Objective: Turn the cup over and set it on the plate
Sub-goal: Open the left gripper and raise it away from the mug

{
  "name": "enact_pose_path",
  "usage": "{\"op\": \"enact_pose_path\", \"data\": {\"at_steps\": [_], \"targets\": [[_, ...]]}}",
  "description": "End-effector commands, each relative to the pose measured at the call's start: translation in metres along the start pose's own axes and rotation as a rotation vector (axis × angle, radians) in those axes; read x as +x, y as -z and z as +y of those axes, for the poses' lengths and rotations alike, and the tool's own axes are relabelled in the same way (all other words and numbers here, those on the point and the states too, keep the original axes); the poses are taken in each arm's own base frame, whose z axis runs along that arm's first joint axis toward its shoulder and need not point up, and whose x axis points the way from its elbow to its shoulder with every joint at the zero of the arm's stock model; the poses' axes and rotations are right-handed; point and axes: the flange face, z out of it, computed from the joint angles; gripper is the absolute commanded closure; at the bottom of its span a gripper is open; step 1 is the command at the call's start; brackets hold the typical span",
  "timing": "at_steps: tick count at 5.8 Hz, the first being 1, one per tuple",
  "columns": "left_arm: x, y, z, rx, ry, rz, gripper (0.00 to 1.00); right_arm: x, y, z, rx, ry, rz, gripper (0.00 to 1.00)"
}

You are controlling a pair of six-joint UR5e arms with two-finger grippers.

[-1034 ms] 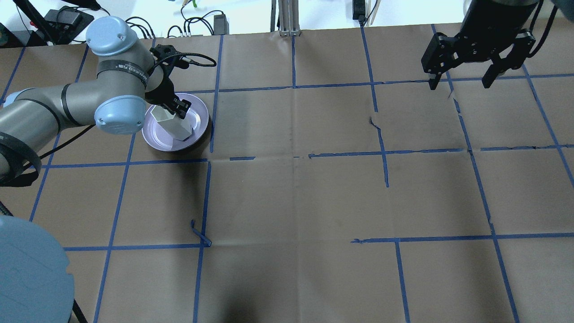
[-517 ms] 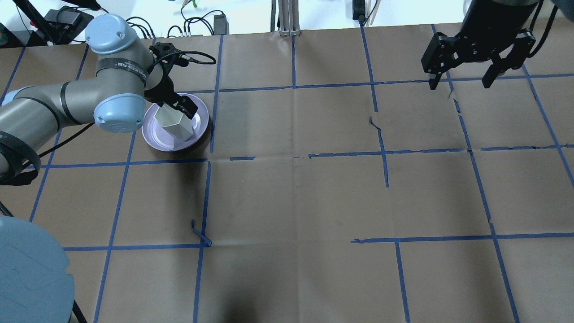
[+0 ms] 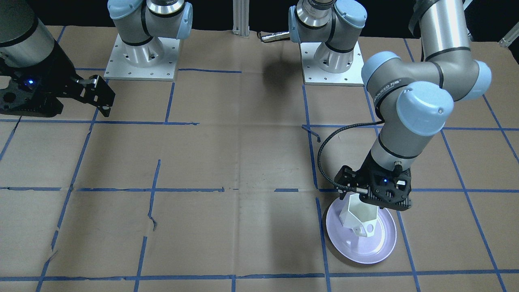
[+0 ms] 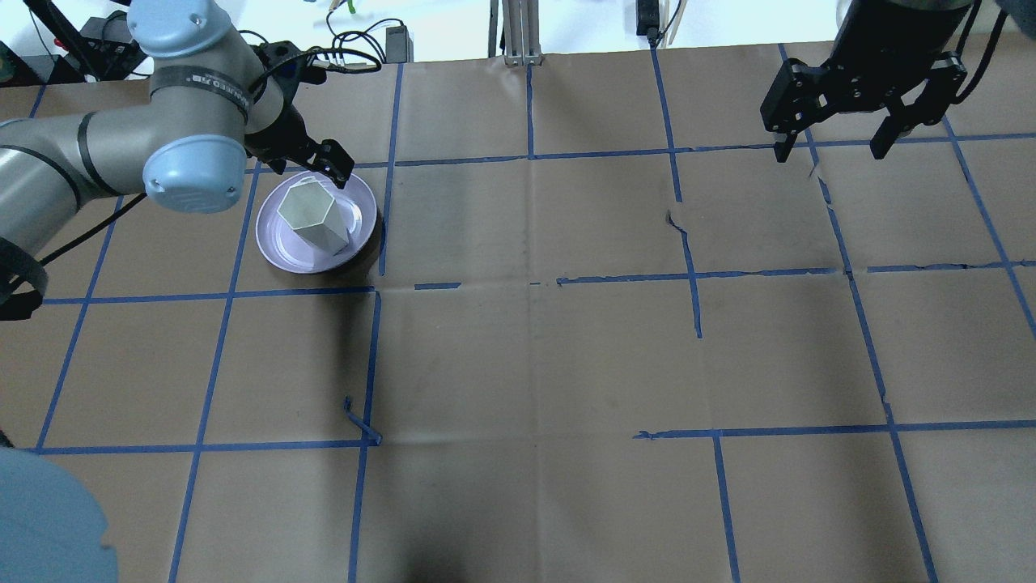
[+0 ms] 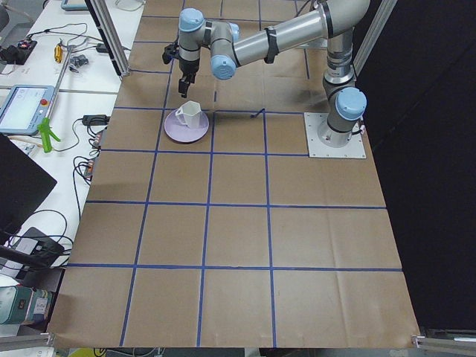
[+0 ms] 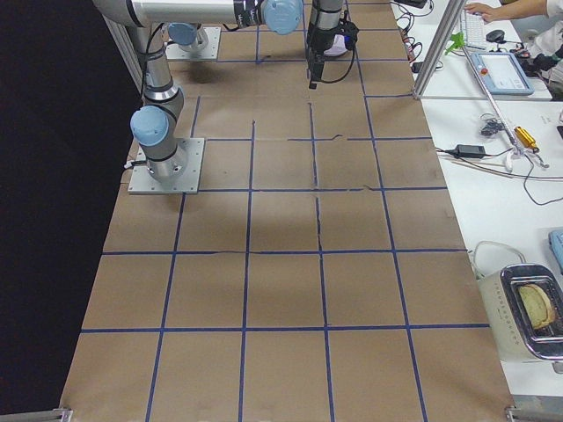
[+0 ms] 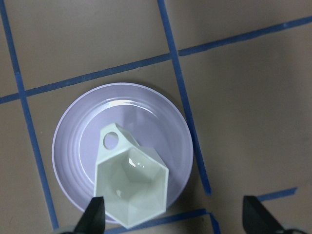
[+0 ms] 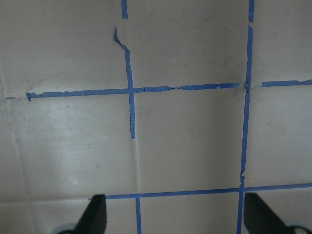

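Note:
The white faceted cup point(image 4: 314, 217) stands upright, mouth up, on the lavender plate point(image 4: 273, 243) at the table's far left. In the front view the cup point(image 3: 359, 215) sits on the plate point(image 3: 365, 254) with its handle toward that camera. My left gripper point(image 4: 322, 164) is open and empty, raised above the plate's far edge, apart from the cup. The left wrist view looks down into the cup point(image 7: 131, 185) on the plate point(image 7: 80, 126), with the left gripper point(image 7: 175, 219) spread wide. My right gripper point(image 4: 831, 150) hangs open and empty at the far right.
The table is brown paper with a blue tape grid point(image 4: 530, 283). A loose curl of tape point(image 4: 360, 421) sticks up nearer the robot. Cables and a metal post point(image 4: 514, 32) lie beyond the far edge. The right wrist view shows only paper and tape under the right gripper point(image 8: 175, 217).
The left gripper has let go of the cup and moved up and away toward the far edge. The cup went from tilted in the fingers to standing upright on the plate. The right arm has not moved.

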Motion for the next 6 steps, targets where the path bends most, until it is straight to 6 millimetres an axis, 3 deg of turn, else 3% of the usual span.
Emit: {"op": "enact_pose_path", "data": {"at_steps": [1,3,4,6], "targets": [[0.023,0.081,0.008,-0.031,0.088,0.01,0.01,0.0,0.0,0.0,0.0,0.001,0.0,0.0],[0.038,0.136,0.058,-0.086,0.151,0.018,0.01,0.0,0.0,0.0,0.0,0.001,0.0,0.0],[0.048,0.153,0.071,-0.083,0.159,0.018,0.01,0.0,0.0,0.0,0.0,0.001,0.0,0.0],[0.063,0.141,0.075,-0.118,0.168,0.022,0.01,0.0,0.0,0.0,0.0,0.001,0.0,0.0]]}}
